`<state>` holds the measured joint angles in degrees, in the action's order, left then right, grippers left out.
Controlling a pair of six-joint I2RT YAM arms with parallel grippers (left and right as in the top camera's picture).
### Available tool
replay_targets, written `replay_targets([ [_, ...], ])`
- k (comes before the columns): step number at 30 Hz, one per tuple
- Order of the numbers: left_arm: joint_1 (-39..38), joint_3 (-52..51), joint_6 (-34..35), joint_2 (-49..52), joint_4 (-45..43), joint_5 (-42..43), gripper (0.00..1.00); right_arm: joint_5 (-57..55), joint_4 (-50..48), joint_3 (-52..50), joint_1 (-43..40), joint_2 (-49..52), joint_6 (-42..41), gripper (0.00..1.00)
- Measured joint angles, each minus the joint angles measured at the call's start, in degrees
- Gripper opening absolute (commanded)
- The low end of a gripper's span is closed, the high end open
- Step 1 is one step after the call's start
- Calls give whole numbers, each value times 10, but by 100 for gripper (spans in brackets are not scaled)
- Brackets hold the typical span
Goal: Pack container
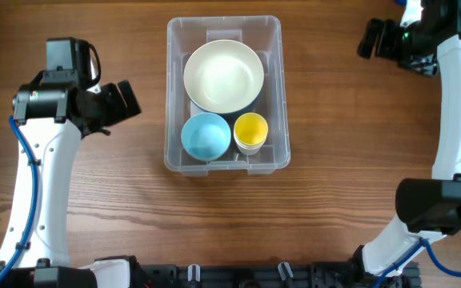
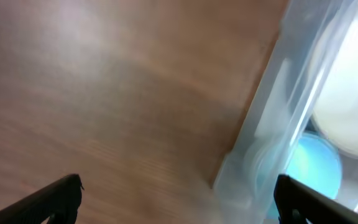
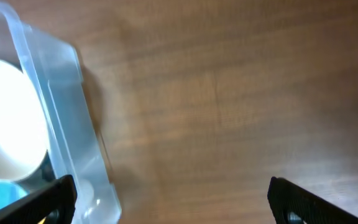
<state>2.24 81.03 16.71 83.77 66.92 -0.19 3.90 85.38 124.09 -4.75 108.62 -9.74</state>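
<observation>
A brown wood-grain table [image 1: 334,200] carried the container [image 1: 172,96] at its centre. Inside were 1 white bowl [image 1: 223,76] at 12 o'clock, 1 blue bowl [image 1: 206,136] at 7 and 1 yellow cup [image 1: 250,130] at 5. The left gripper [image 2: 178,182] at the container's 9 o'clock and the right gripper [image 3: 171,181] at 2 o'clock both had jaws spread wide, gripping nothing.

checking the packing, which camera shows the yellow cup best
The overhead view: the yellow cup sits whole and sharp, open side up, in the container beside the blue bowl. Both wrist views are blurred and show the container's wall, but no cup that can be told for sure.
</observation>
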Motion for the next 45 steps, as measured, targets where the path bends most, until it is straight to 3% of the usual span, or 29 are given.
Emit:
replay_targets([
  [5, -2, -1, -5, -50, 9, 0, 100, 2, -6, -65, 9, -105, 0, 99],
  [10, -3, -7, -28, -224, -2, 27, 100, 4, -108, -308, 23, -334, -3, 100],
  [15, -3, -154, -27, -397, -23, 46, 100, 2, -214, -594, 23, -562, -24, 100],
  [20, -3, -291, 11, -514, -25, 48, 100, -10, -268, -735, 23, -685, -26, 100],
  [39, -3, -302, 41, -527, -42, 48, 100, -12, -276, -738, 23, -678, -35, 100],
  [45, -3, -302, 42, -527, -42, 48, 100, -19, -277, -739, 53, -760, -34, 100],
])
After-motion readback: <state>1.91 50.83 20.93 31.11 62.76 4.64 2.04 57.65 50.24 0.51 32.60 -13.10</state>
